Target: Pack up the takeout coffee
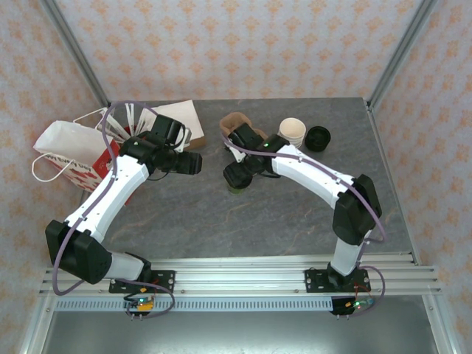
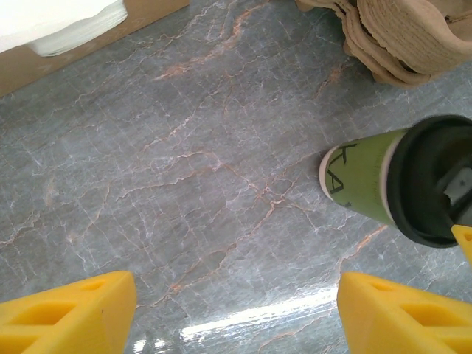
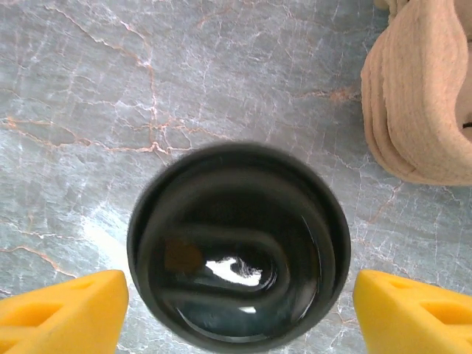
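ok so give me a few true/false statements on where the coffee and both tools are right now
1. The takeout coffee stands upright on the table with its black lid on. True.
2. The right tool is clamped shut on the coffee. False: it is open, with a finger on either side of the lid.
3. The left tool is open over bare table. True.
4. The coffee sits inside the paper bag. False: the bag is at the table's left edge, and the coffee stands mid-table.

Takeout coffee [image 2: 365,181]: dark letters on green side, partly cut off, roughly "KA".
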Controlling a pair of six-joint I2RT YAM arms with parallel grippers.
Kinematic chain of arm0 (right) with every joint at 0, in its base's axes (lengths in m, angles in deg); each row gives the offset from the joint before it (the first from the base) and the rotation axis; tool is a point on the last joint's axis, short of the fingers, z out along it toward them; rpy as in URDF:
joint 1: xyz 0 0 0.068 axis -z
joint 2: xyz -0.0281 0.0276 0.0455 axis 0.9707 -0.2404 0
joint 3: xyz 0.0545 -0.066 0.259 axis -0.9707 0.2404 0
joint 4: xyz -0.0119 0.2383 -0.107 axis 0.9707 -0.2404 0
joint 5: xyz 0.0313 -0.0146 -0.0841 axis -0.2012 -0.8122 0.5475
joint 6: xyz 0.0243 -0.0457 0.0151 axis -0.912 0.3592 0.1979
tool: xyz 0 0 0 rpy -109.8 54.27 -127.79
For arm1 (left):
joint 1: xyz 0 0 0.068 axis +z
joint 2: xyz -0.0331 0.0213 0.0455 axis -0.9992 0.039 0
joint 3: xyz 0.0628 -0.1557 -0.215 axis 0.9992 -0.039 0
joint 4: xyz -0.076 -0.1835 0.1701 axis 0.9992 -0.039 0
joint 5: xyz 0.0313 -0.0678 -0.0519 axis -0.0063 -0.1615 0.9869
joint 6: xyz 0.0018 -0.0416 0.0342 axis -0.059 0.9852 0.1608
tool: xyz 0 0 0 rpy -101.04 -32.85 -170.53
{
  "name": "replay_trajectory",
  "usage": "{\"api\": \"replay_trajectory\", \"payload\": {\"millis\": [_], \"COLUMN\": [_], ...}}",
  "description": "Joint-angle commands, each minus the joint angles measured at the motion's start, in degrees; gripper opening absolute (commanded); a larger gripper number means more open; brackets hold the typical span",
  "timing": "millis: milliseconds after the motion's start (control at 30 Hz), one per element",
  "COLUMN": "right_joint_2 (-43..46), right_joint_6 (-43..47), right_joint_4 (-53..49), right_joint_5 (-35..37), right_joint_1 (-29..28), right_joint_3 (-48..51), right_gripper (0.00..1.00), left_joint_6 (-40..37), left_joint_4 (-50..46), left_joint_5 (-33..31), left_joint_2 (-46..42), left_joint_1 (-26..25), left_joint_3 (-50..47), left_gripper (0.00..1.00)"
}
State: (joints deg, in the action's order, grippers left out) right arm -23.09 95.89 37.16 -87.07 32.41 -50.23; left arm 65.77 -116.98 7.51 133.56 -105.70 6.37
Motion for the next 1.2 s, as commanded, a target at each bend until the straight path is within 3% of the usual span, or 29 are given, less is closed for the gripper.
{"api": "replay_trajectory", "payload": {"millis": [0, 267, 500, 600, 700, 1167], "right_joint_2": [-1.46, -1.06, 4.95, 2.7, 0.53, -10.24], "right_joint_6": [-0.47, -1.7, -5.45, -6.54, -6.72, -4.21], "right_joint_4": [-3.78, -5.19, 0.32, 1.57, 2.66, 0.89], "right_joint_5": [0.4, -0.42, -2.86, -0.84, 2.48, 6.39], "right_joint_1": [0.18, 0.18, 0.35, 0.05, -0.18, -1.67], "right_joint_3": [-2.38, -1.91, 1.5, 1.68, -0.18, -8.82], "right_gripper": [0.8, 0.8, 0.84, 0.89, 1.0, 0.99], "left_joint_6": [-1.14, -0.87, 3.26, 4.01, 4.78, 5.11], "left_joint_4": [0.47, 0.94, 6.02, 6.64, 6.51, 7.49], "left_joint_5": [0.74, 0.69, 5.34, 1.95, -2.26, -5.08], "left_joint_2": [0.52, 0.2, 0.27, -1.35, -2.62, -6.61], "left_joint_1": [0.41, 0.35, 0.19, 0.27, 0.86, 3.91], "left_joint_3": [0.13, -0.42, -2.28, -2.58, -3.22, -6.85], "left_gripper": [0.73, 0.73, 0.71, 0.72, 0.72, 0.73]}}
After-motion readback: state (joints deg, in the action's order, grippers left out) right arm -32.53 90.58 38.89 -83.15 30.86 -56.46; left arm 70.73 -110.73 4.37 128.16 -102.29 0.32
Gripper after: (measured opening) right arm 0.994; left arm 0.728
